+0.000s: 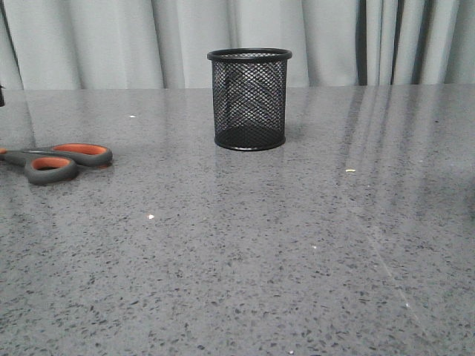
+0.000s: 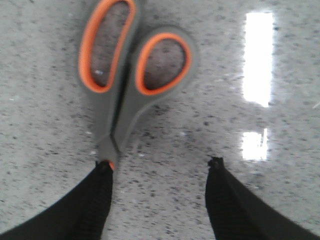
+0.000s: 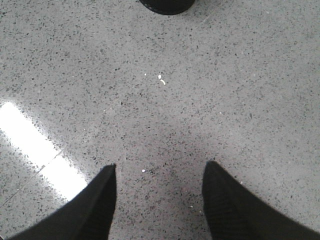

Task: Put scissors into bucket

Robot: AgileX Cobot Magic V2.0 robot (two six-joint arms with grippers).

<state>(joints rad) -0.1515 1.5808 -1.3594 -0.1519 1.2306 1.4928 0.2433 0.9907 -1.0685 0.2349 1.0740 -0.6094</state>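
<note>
While my left claw (image 2: 160, 167) stands wide apart with nothing between its black fingers (image 2: 97, 200), the scissors (image 2: 132, 80) lie flat just ahead of it, long axis running straight away from the claw, handle loops at the far end. One fingertip sits at the small orange pivot, and the blades are hidden under that finger. Grey loops look matte, lined in orange; this view is slightly blurred. My right claw (image 3: 159, 170) is equally spread and bare over speckled grey table (image 3: 200, 100). Well beyond it stands the bucket (image 1: 249, 99), a black wire-mesh cylinder, upright, with only its base edge showing in the right wrist view.
</note>
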